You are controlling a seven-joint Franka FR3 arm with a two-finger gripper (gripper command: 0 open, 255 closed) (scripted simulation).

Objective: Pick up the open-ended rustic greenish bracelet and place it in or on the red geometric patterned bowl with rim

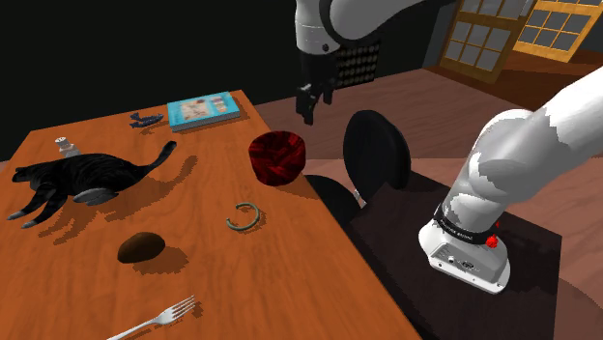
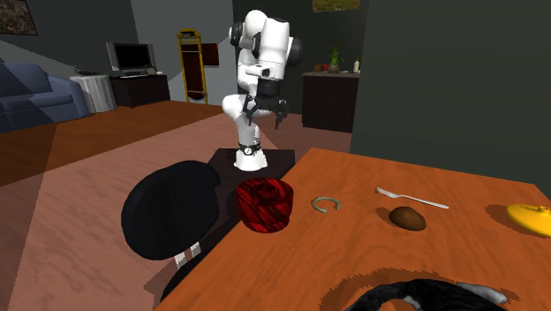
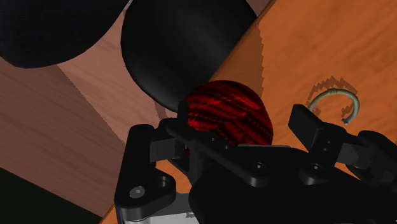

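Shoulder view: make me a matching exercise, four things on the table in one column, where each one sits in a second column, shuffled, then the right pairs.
Things:
1. greenish open-ended bracelet
2. red patterned bowl
3. silver fork
4. flat light-blue book

Places:
A. at the far end of the orange-brown wooden table
B. nearest the camera, low in the view
C. at the table's right edge, by the black round chair back
D. between the bowl and the brown oval lump

Pairs: 1-D, 2-C, 3-B, 4-A.
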